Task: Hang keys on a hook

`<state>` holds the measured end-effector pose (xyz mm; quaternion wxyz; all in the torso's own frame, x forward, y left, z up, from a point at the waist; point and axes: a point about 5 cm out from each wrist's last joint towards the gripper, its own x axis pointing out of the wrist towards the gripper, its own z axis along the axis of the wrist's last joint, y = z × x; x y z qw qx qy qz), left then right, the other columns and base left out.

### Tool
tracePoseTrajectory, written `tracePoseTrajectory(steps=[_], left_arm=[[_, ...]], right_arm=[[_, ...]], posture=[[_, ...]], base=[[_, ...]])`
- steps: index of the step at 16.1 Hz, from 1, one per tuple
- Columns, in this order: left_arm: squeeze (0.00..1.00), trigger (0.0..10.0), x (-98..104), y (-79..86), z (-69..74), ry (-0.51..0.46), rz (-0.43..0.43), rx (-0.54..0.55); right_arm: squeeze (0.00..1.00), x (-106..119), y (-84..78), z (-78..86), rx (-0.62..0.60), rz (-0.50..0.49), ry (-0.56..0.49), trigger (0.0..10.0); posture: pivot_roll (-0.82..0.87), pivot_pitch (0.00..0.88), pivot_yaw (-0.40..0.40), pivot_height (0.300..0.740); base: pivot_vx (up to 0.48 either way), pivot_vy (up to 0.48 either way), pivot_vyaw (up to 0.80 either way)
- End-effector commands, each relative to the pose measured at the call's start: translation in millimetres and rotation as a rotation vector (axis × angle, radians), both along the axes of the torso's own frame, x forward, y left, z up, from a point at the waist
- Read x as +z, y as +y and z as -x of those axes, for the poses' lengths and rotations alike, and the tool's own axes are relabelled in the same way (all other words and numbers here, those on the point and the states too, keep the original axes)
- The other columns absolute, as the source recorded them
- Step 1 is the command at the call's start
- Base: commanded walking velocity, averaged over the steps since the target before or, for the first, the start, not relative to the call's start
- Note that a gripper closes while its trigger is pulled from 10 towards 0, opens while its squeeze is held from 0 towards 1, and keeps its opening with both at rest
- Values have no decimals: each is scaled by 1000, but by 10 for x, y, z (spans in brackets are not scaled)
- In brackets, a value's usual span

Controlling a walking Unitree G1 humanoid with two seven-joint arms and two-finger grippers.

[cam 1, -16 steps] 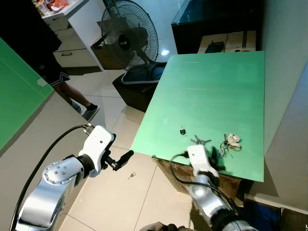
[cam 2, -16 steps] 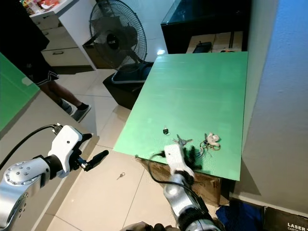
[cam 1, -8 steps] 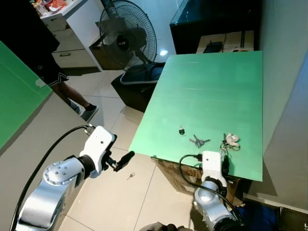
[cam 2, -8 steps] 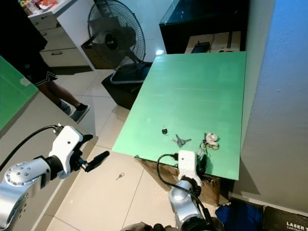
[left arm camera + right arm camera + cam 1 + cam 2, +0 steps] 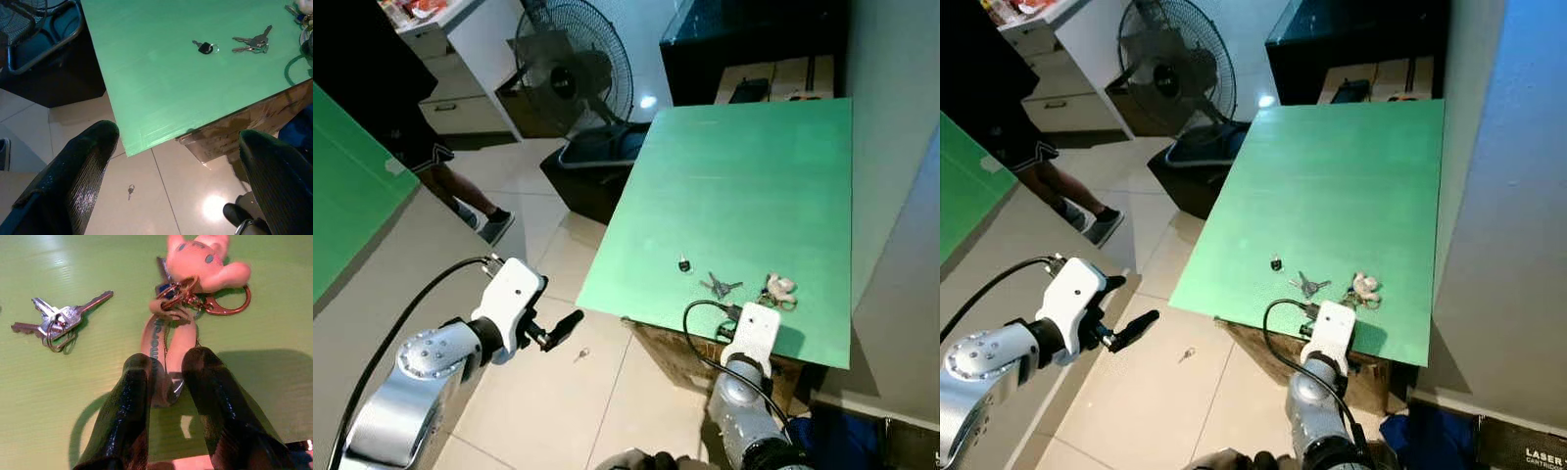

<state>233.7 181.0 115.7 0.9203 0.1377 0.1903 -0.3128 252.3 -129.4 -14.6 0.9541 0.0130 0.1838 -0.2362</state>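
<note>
While its right arm reaches over the near edge of a green table (image 5: 744,186), the robot's right gripper (image 5: 166,382) has its two black fingers partly open just above the pale strap (image 5: 155,345) of a keychain bunch (image 5: 779,289), the strap not yet gripped. That bunch, with a pink toy figure (image 5: 205,262) and a copper-coloured ring (image 5: 227,303), lies flat on the table near its front right corner, just ahead of the white wrist housing (image 5: 756,333). Just beside it, toward the robot's left, lies a set of three silver keys (image 5: 719,286) on a ring, and a little farther left a single small key with a black head (image 5: 684,264); all rest on the table surface, apart from one another. Out over the tiled floor (image 5: 548,392) to the left of the table hangs the left gripper (image 5: 181,166), its fingers spread wide and holding nothing. One more small key (image 5: 580,355) lies on the tiles below it, near the table's front left corner. Beyond the table stand a black pedestal fan (image 5: 570,59) and a dark cabinet (image 5: 754,39). A person's legs (image 5: 460,191) show at the far left beside a green panel (image 5: 352,176).
</note>
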Motion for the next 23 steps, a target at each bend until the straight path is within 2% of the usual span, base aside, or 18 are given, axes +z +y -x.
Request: tracePoseTrajectory(steps=[1, 4, 5, 16, 19, 20, 21, 23], left_arm=[[0, 10000, 20, 76, 12, 6, -25, 13], [0, 10000, 16, 83, 21, 7, -32, 14], [0, 10000, 16, 83, 21, 7, -33, 14], [0, 10000, 13, 78, -28, 16, -44, -11], [0, 10000, 9, 45, -46, 18, -40, -23], [0, 10000, 8, 41, -45, 18, -40, -26], [0, 10000, 6, 40, -42, 19, -39, -27], [0, 10000, -5, 28, -34, 23, -38, -30]], right_arm=[[0, -66, 161, 59, 6, -71, 41, 10000], [0, -65, 112, 48, -6, -97, 18, 10000], [1000, -53, 110, 41, -6, -103, 5, 10000], [1000, 128, 189, -87, 12, -93, -110, 10000], [1000, 143, 215, -96, 22, -76, -111, 10000], [533, 126, 214, -98, 30, -45, -78, 10000], [0, 125, 217, -94, 37, -42, -80, 0], [0, 113, 190, -64, 23, -23, -81, 0]], posture=[[51, 95, 377, 740], [53, 96, 378, 740], [53, 97, 378, 740], [19, 111, 400, 740], [15, 117, 400, 740], [13, 121, 400, 740], [10, 121, 400, 740], [8, 123, 400, 740]], base=[[0, 0, 0], [0, 0, 0], [0, 0, 0], [0, 0, 0], [0, 0, 0], [0, 0, 0], [0, 0, 0], [0, 0, 0]])
